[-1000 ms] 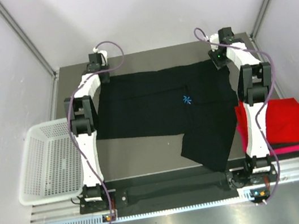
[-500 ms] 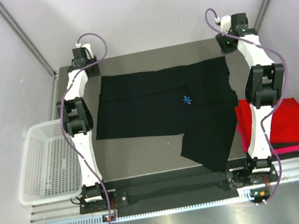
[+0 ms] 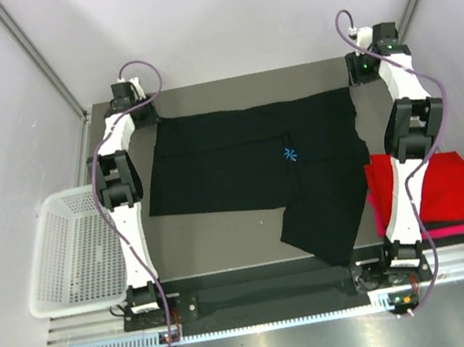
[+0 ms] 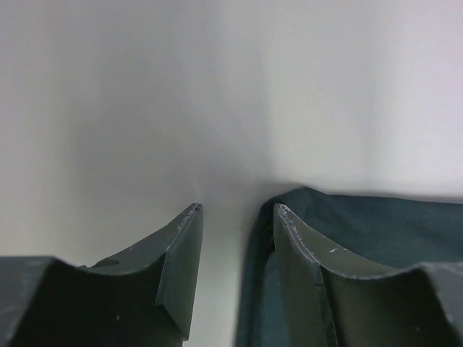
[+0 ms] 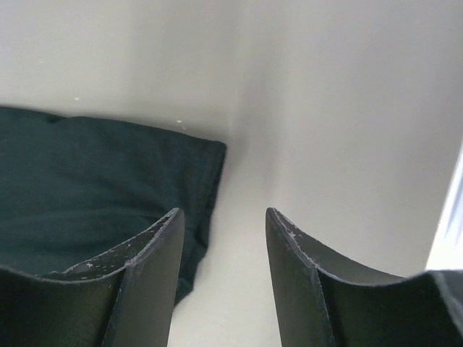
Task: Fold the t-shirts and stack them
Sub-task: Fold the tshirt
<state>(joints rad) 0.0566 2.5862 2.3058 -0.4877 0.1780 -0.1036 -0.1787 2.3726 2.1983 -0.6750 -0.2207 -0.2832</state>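
Note:
A large black t-shirt [image 3: 249,166] with a small light-blue mark [image 3: 289,155] lies spread on the table, one part hanging toward the front edge. My left gripper [image 3: 142,115] hovers just off its back-left corner, open; in the left wrist view the gripper [image 4: 237,207] shows bare table between its fingers and the shirt's edge [image 4: 376,224] lies under the right finger. My right gripper [image 3: 361,76] is open by the back-right corner; the right wrist view has the gripper [image 5: 223,212] beside the cloth corner [image 5: 87,166]. A folded red t-shirt [image 3: 443,183] rests on a magenta one [image 3: 455,230].
A white mesh basket [image 3: 50,257] sits off the table's left side. White walls and metal corner posts [image 3: 41,67] close in the back, right behind both wrists. The red stack lies close to the right arm's forearm [image 3: 401,199].
The right gripper has moved off the shirt's back-right corner, outward and toward the rear wall. The shirt's back edge now lies flat. The right jaws have spread wider.

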